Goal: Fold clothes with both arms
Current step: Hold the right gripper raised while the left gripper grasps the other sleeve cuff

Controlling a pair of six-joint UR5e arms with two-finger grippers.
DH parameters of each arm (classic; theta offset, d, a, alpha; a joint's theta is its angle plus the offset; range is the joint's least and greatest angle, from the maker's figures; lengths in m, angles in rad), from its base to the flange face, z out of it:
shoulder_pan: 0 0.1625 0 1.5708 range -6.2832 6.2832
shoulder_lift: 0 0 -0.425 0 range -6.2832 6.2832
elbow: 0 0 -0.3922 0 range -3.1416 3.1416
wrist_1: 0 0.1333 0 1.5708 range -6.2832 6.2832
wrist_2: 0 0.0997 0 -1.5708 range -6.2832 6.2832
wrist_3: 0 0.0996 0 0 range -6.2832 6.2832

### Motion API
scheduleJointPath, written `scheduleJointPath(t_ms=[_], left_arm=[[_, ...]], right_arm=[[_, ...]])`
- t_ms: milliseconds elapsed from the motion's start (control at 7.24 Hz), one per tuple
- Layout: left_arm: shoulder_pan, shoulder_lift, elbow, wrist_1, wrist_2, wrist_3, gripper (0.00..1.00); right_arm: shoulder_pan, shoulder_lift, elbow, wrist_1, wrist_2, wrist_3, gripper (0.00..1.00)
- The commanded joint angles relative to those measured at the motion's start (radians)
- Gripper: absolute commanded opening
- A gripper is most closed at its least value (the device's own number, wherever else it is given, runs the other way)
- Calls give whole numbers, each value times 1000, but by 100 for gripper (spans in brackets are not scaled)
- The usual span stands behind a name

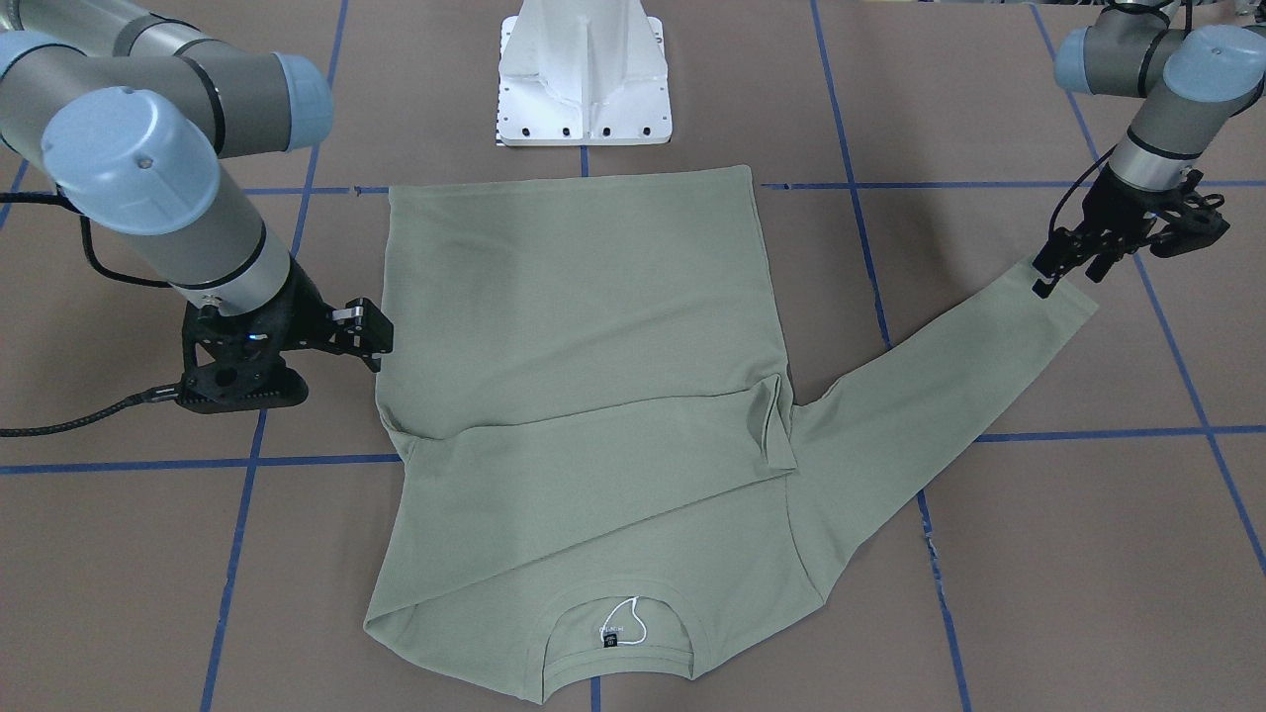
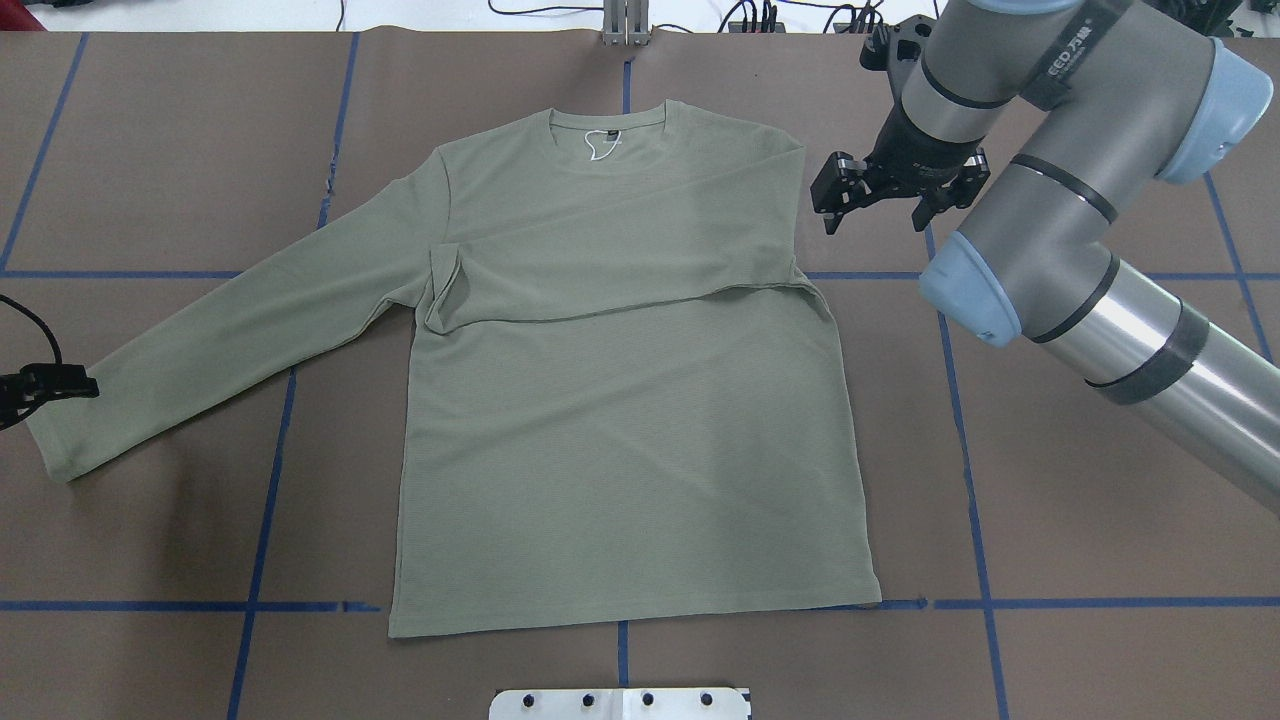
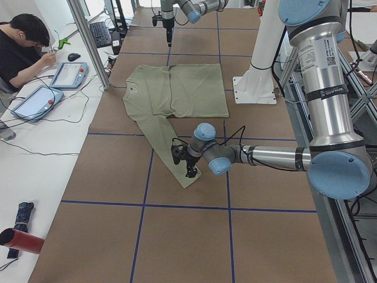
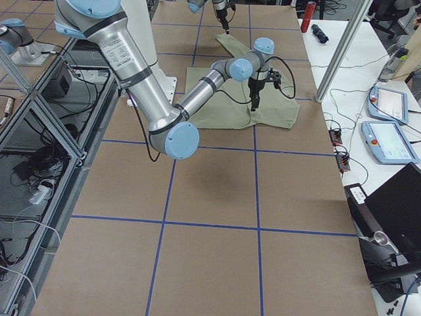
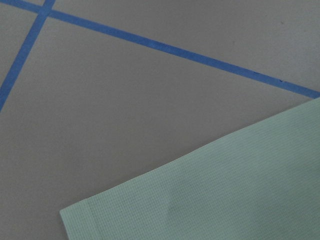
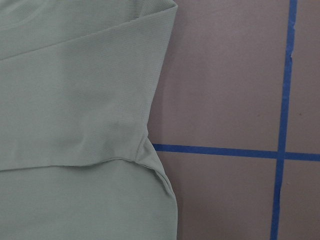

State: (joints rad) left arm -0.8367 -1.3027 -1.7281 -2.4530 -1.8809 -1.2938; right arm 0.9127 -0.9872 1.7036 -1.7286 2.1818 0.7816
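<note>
The shirt (image 2: 620, 430) lies flat on the tabletop (image 2: 1100, 560). One sleeve is folded across its chest. The other sleeve (image 2: 230, 340) is stretched out straight toward the left tool (image 1: 1066, 272).

That loose sleeve is what the next fold probably turns on. Its long axis runs from the cuff (image 1: 1068, 302), which sits directly beneath the left tool, slantwise away to the shoulder and on toward the right tool (image 2: 872, 200). The left arm is plainly the nearer one to it. The move I would expect is to carry the cuff along that line, over the body.

The left tool looks spread. In the front-facing view its two fingertips (image 1: 1042, 283) straddle the cuff's edge and clasp nothing. The right tool is released too. It hangs empty just beside the shoulder where the folded sleeve turns over, apart from the cloth.

The overhead view cuts the left tool off at its margin, showing only a black tip at the cuff, so the front-facing and left views give the stance of the jaws. The left wrist view shows no fingers, only the cuff's hemmed corner (image 5: 95, 220) and a blue tape line (image 5: 175, 50). The right wrist view adds a small pucker (image 6: 147, 155) at the armpit below the fold.
</note>
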Motion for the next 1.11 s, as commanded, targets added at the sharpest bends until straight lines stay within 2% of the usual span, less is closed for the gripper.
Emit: scheduleJointPath(t_ms=[0,967], left_arm=[[11,13,16,26,13,-4,100],[28,2,58,25,17,-7,100]], right_arm=[[9,-21,11,1,10,-19,100],[9,-22,22,1,9,-19,100]])
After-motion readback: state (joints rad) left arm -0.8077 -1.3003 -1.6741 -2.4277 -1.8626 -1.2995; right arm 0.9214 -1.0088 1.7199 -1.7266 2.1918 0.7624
